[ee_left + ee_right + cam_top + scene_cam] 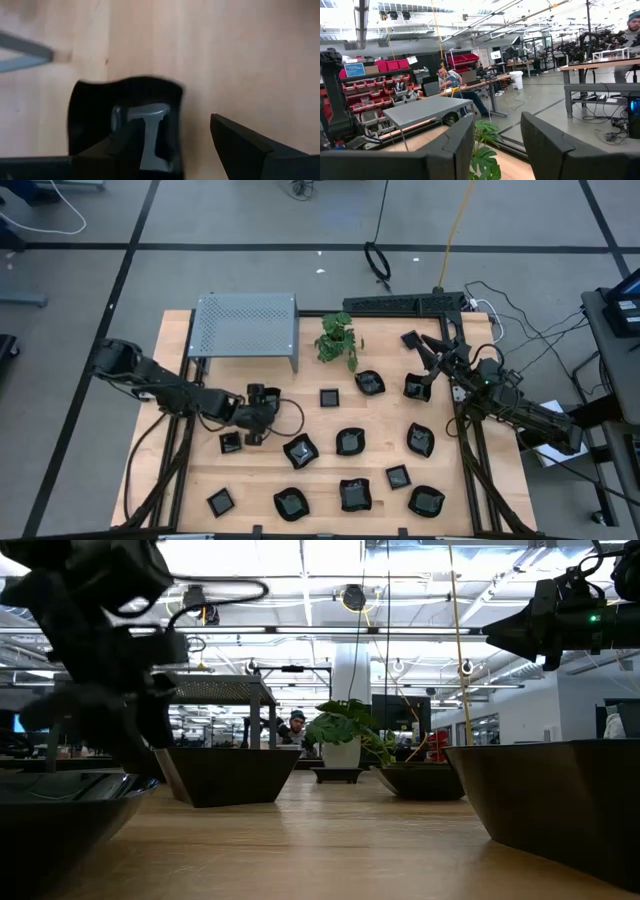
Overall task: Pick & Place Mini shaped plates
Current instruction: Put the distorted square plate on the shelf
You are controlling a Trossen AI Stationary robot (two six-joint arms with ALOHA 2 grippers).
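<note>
Several small glossy black mini shaped plates lie flat over the wooden table (385, 420), among them one at the left (231, 442) and others toward the middle (300, 450) and right (420, 440). My left gripper (252, 428) slants down over the left plate (100, 115), open. One finger (127, 142) hangs above the plate's hollow, the other (235, 140) outside its rim (177, 107) over bare wood. I see no touch. My right gripper (495, 145) is open and empty, raised at the table's far right (428, 350).
A grey perforated metal box (245, 325) stands on legs at the far left. A small green plant (338, 340) stands beside it. A black bar (400, 303) runs along the far edge. Bare wood lies between the plates. In the low view, plates (230, 775) loom close.
</note>
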